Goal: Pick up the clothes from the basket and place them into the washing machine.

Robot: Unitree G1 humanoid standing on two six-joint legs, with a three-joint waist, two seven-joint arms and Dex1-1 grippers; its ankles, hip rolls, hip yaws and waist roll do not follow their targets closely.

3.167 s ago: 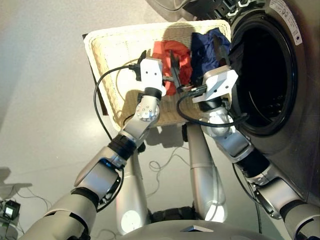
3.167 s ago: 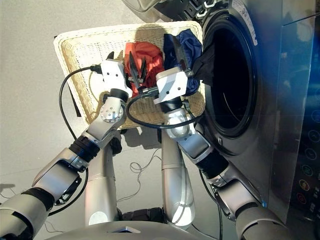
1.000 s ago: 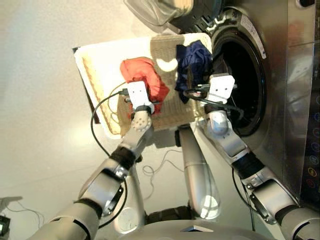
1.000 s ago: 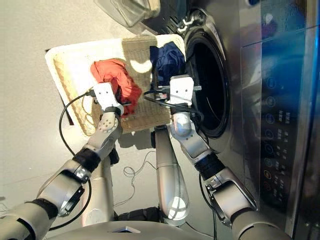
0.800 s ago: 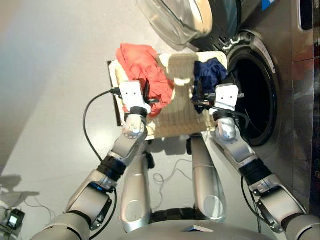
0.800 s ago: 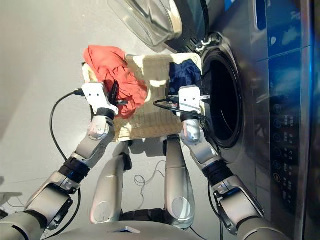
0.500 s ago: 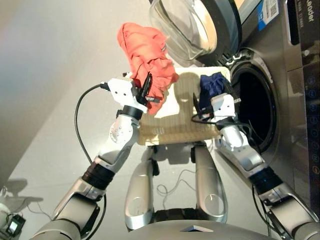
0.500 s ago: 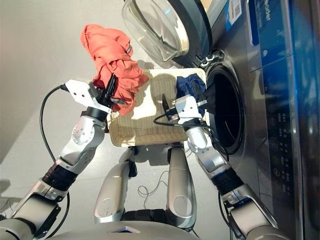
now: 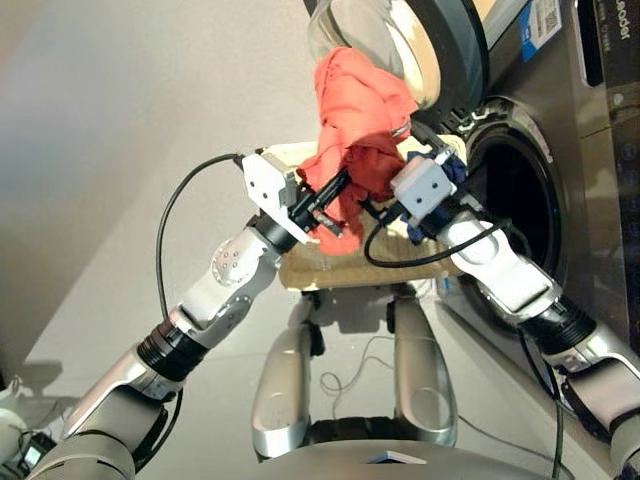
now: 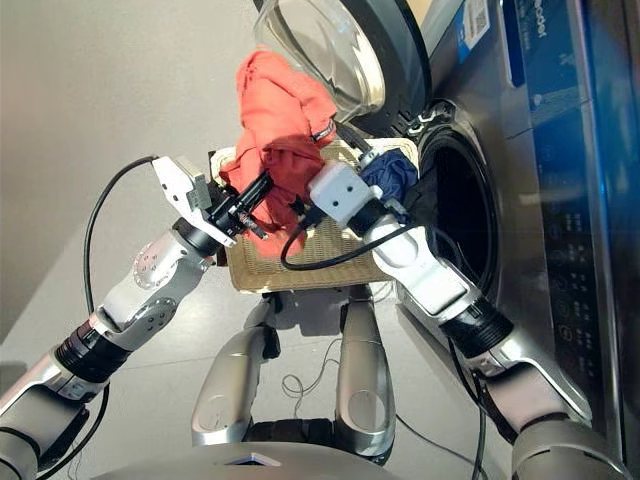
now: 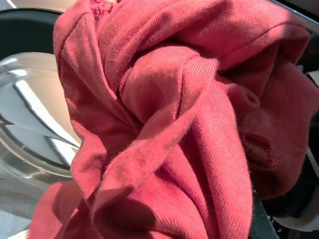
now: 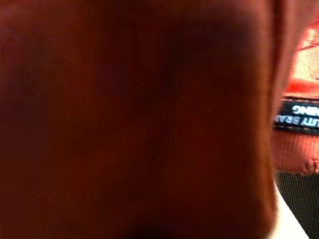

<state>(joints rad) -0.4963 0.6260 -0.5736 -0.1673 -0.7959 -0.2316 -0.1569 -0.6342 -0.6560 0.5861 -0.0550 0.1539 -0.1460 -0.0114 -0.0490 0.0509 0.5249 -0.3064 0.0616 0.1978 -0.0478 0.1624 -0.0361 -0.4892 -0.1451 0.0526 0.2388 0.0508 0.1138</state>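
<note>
My left gripper (image 9: 343,180) is shut on the coral-red garment (image 9: 358,115) and holds it up in a bunch over the basket (image 9: 300,268), just in front of the open porthole door. This cloth fills the left wrist view (image 11: 164,124). My right gripper (image 9: 410,152) is raised against the red garment's right side, and red cloth with a small black label (image 12: 298,115) covers its wrist view. The navy garment (image 10: 395,175) lies at the basket's right end, beside the washing machine's dark drum mouth (image 9: 512,205). The black garment shows between the navy one and the drum mouth.
The open door (image 9: 395,40) with its glass bowl hangs above the basket, to the left of the drum mouth. Black cables loop from both wrists. The machine's glossy front and control panel (image 10: 560,200) fill the right side. Grey floor (image 9: 110,150) lies to the left.
My left gripper has carried the red garment right and nearer the drum mouth. My right arm has risen from the navy garment to the red one. The camera has shifted.
</note>
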